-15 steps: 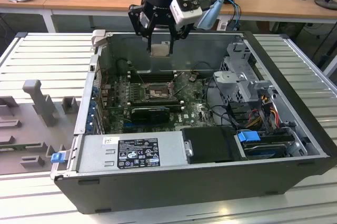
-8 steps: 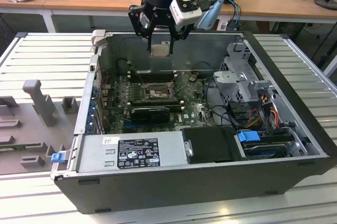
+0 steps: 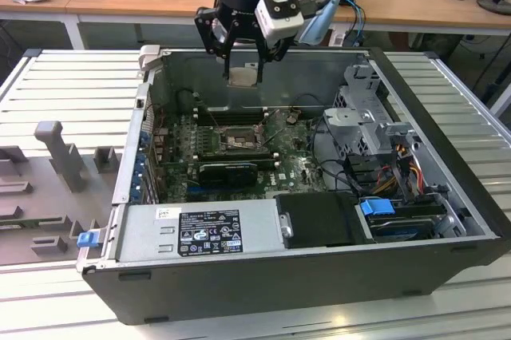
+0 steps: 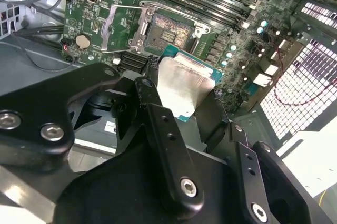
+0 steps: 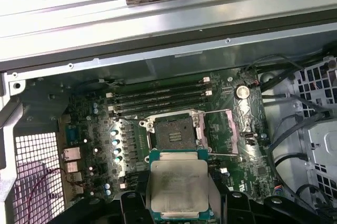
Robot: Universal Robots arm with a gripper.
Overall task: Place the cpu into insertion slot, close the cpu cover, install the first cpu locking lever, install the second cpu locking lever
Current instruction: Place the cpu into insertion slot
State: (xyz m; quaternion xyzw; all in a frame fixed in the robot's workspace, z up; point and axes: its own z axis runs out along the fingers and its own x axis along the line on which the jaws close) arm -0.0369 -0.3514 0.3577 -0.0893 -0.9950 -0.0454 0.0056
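Observation:
My gripper point(image 3: 243, 78) hangs above the open computer case and is shut on the cpu point(image 3: 243, 77), a pale square chip with a grey metal top. In both wrist views the cpu point(image 4: 181, 90) point(image 5: 178, 187) sits flat between the black fingers point(image 4: 152, 74), well above the motherboard. Below it lies the insertion slot point(image 3: 238, 140) point(image 4: 166, 34) point(image 5: 174, 134), bare and with its contacts showing. The cpu cover point(image 4: 118, 27) point(image 5: 221, 132), a silvery frame, is flipped open beside the slot. A thin wire lever point(image 4: 126, 7) stands out by the cover.
A black card point(image 3: 227, 171) lies across the board on the near side of the slot. Memory slots point(image 5: 158, 100) run along its far side. A grey power supply point(image 3: 200, 228), a drive cage point(image 3: 367, 128) and cables point(image 3: 399, 168) fill the case. The case walls point(image 3: 431, 108) rise all round.

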